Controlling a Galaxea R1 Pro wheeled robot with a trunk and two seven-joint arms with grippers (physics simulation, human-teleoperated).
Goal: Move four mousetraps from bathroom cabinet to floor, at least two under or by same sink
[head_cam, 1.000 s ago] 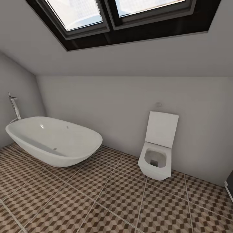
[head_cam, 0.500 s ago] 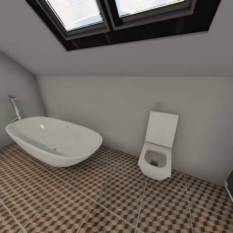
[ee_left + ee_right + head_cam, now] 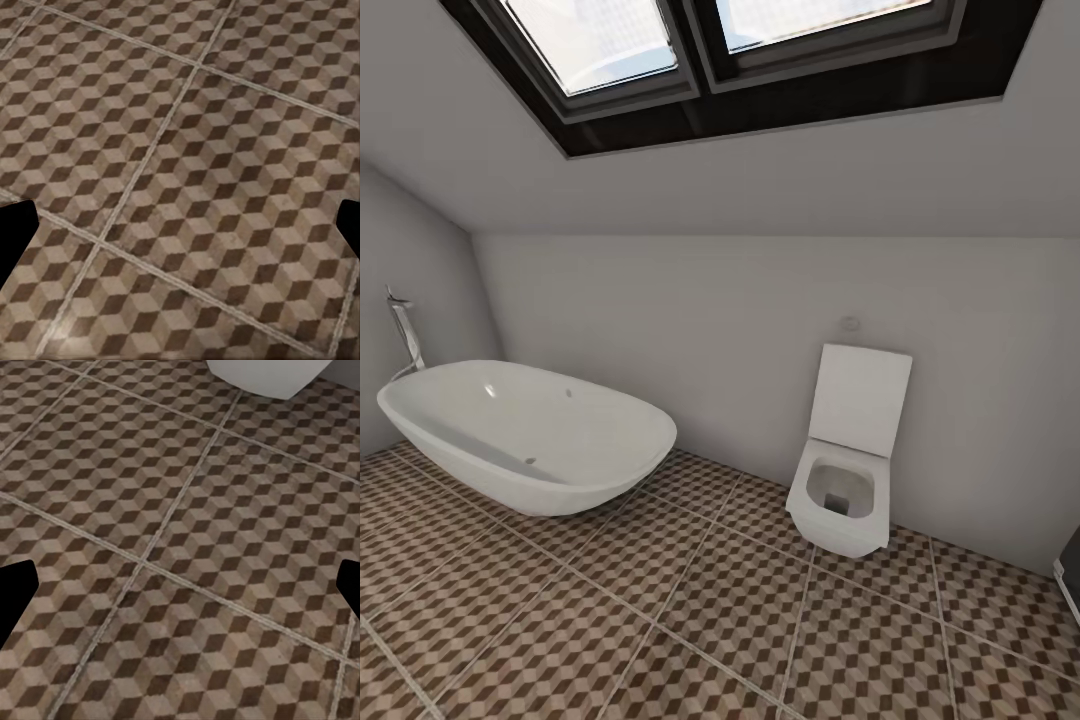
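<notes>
One bathtub [image 3: 530,435], one toilet [image 3: 845,470], both standing on cube-patterned floor [image 3: 660,610]. Left gripper [image 3: 180,232] and right gripper [image 3: 180,592] both spread wide, facing down over tiles.

Toilet [image 3: 262,375] and both tool fingertips [image 3: 15,236] cut by frame edges

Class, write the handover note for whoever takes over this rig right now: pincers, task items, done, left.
Left pincer and right pincer: open, empty, over the brown-and-beige cube-patterned tiled floor.
Ahead: white oval bathtub, white wall-hung toilet, lid up.
Mousetraps, cabinet, sink: not found yet.
Done: none placed, as far as visible.
Left: find cabinet, fetch four traps, set them on this floor, two by one sink.
</notes>
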